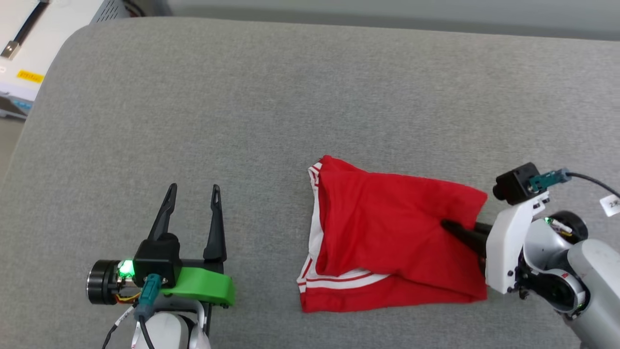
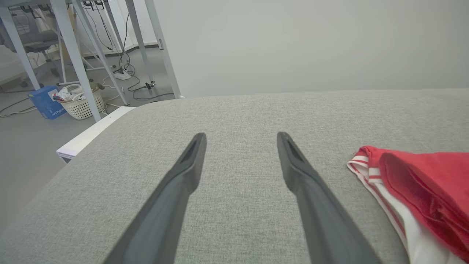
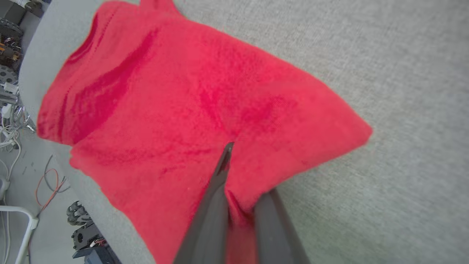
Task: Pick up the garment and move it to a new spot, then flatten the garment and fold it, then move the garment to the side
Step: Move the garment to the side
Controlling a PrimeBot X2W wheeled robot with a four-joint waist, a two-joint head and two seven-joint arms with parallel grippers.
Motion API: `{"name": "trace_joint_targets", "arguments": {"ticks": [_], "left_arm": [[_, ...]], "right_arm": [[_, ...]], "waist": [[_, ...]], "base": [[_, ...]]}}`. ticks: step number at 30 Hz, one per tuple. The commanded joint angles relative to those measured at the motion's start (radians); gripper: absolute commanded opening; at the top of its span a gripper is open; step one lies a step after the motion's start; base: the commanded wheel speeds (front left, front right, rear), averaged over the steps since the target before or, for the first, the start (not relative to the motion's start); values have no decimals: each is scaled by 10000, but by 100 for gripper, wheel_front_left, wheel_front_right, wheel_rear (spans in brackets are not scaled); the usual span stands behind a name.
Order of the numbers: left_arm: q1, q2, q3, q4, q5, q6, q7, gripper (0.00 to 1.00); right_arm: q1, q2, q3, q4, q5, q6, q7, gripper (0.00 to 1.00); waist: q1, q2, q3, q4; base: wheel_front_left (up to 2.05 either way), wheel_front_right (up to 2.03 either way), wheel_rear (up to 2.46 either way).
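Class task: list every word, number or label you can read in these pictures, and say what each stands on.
None reads clearly.
Yellow sticker on the white unit: too small.
White tag at the head view's right edge: cut off, blurred.
Blue box: print blurred.
On the garment: no lettering shows.

Bright, flat, diffuse light in all views; no glare, no hard shadows. Head view sharp, with only faint soft shading under the garment [image 1: 387, 232] edge on the desk [image 1: 290, 97]. Green LED [image 1: 126, 267] blooms slightly. Left wrist view: wide-angle bend at the edges, left hand [image 2: 240, 135] fingers go soft toward the bottom. Right wrist view soft, slightly smeared; reds oversaturated, fold detail lost.
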Motion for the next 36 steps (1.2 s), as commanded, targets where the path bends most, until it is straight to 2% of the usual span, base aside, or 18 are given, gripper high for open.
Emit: {"name": "trace_joint_targets", "arguments": {"ticks": [1,9,18,27,36], "left_arm": [[103,-45,56,-19,16,12,-59,100],[303,11,251,-218,42,30,-59,100],[7,121,300,-579,236,75,-59,100],[-646,362,332,-1050,366,31,-59,100],[-1172,511,341,-1506,460,103,-59,100]], "right_arm": [[-299,-192,52,-219,-97,-7,-147,0],[-931,-1499,404,-1576,-528,-7,-18,0],[-1486,-2733,-89,-1502,-720,-7,122,0],[-2753,-3774,-490,402,-1454,-7,-404,0],[-4206,-4061,-920,3363,-2128,-7,-976,0]], "waist": [[0,-1,-284,-394],[0,-1,-335,-1794],[0,-1,373,-2904],[0,-1,1756,-3027],[0,-1,2731,-2773]], "base": [[0,0,0],[0,0,0],[0,0,0],[0,0,0],[0,0,0]]}}
